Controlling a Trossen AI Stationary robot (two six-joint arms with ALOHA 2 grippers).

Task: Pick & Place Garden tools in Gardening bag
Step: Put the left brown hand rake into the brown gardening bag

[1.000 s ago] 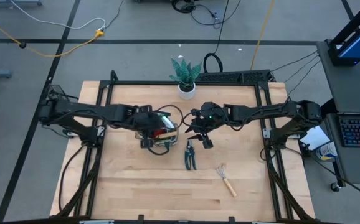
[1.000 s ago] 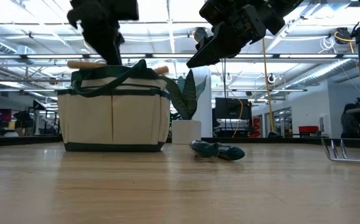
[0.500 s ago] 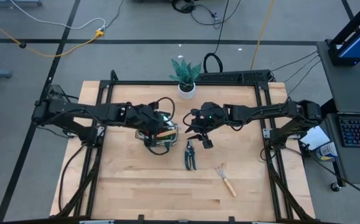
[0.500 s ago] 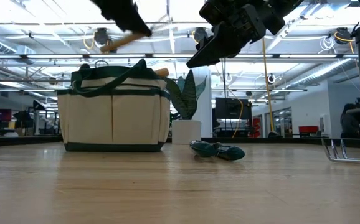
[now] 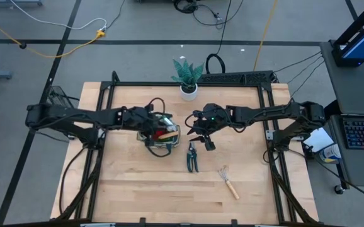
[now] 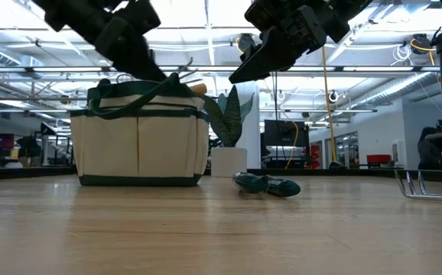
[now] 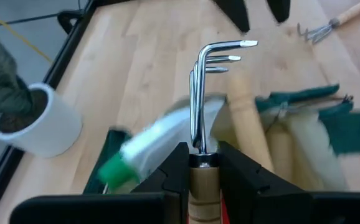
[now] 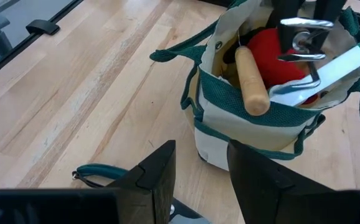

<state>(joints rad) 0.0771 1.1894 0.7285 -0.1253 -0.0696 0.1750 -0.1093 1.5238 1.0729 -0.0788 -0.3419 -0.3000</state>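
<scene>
The beige gardening bag (image 5: 160,134) with green trim stands mid-table on its flat bottom. It holds a red glove (image 8: 272,48), a wooden-handled tool (image 8: 252,79) and a green-and-white spray bottle (image 8: 332,65). My left gripper (image 5: 152,122) hangs over the bag's left rim, shut on a wooden-handled rake (image 7: 212,74) whose bent tines (image 8: 299,32) stand over the opening. My right gripper (image 5: 201,136) hovers open, right of the bag and above the table. Dark pruning shears (image 5: 193,157) and a second rake (image 5: 228,181) lie flat on the table. My left gripper pinches the rake's wooden handle just behind its metal neck (image 7: 201,169) between the two fingers. The rake runs on in line with the fingers, tines ahead. The fingers slant down from the table's left, and the rake is clear of the table above the bag's opening.
A potted green plant in a white pot (image 5: 187,80) stands at the table's far edge behind the bag. The bag's looped handles (image 6: 148,95) flop outward over its sides. Bare wood lies along the near edge and the table's left part.
My left gripper has raised the rake off the bag's top, tipped from steeply down toward level, moved a little toward the table's middle and sunk again toward the bag's rim. The rake's head now points over the opening.
</scene>
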